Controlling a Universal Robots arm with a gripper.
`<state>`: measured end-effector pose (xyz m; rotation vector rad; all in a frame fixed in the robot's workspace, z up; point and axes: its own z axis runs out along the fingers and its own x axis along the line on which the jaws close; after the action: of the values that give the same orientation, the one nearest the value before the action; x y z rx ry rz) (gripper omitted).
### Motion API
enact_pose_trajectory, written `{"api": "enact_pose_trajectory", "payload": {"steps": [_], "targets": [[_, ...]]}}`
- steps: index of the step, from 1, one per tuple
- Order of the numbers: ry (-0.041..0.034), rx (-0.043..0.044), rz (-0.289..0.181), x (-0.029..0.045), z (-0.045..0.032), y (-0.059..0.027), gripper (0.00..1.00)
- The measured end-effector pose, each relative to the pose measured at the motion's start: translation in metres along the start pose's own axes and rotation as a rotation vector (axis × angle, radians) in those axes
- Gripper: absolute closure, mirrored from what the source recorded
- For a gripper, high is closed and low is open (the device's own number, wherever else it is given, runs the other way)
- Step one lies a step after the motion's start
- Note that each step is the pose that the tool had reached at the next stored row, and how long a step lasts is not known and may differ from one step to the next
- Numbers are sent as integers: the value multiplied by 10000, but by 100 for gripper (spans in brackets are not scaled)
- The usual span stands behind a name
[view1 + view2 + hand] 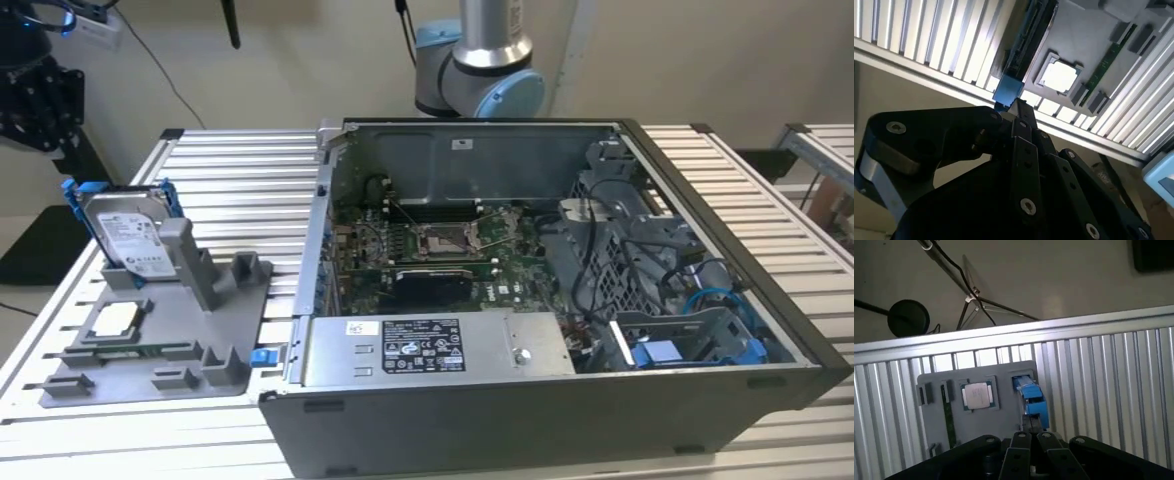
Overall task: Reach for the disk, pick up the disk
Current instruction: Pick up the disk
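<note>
Hovering with claw (1030,428) closed on nothing, right by the disk (130,235) dead ahead, standing edge-up in the grey tray (200,330) at the exterior view's nine o'clock from the computer case (534,420).

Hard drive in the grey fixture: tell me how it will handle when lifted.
Probably rigid and heavy for its size: the hard drive looks metal-cased. Standing on edge in the grey fixture, it may tip if nudged.

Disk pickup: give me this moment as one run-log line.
phase: reach | disk: upright in grey fixture, not lifted | gripper: pointed at disk, contact unclear
</note>
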<state>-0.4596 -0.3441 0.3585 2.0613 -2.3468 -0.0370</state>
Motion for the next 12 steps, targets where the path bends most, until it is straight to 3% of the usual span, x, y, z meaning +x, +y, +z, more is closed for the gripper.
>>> {"api": "enact_pose_trajectory", "payload": {"steps": [9, 10, 12], "targets": [[-12, -2, -249, -4, 0, -32, 100], [-12, -2, -249, -4, 0, -32, 0], [-12, -2, -249, -4, 0, -32, 0]]}}
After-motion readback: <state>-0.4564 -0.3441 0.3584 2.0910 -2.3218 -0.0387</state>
